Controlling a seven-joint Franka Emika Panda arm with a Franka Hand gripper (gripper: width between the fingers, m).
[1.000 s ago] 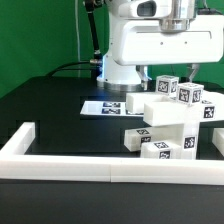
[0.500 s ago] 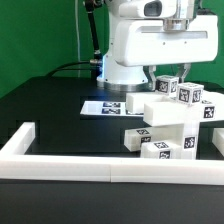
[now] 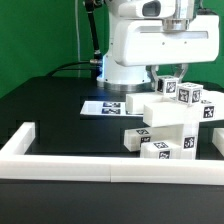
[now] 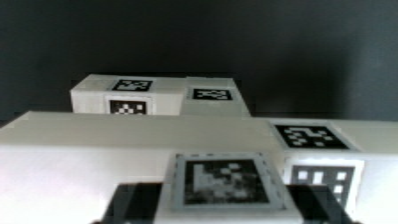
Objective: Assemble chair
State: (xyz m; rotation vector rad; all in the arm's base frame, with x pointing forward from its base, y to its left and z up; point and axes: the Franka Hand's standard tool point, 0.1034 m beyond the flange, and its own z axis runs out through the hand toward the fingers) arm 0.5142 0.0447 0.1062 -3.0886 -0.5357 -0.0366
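Chair (image 3: 172, 122) is sitting on the black table (image 3: 60, 115) toward the exterior view's right, a stacked blocky white structure just behind the white border rail (image 3: 110, 165). Tool (image 3: 171, 72) is closed around its topmost tagged block (image 3: 168, 87). Wrist view is showing a tagged block (image 4: 222, 180) sitting between the dark fingertips (image 4: 128, 205); fingers seem to be pinching it, though contact is blurry. Versus the earlier frame, the top block is sitting slightly rotated and the tool has closed without shifting. Marker board (image 3: 100, 105) is lying flat behind.
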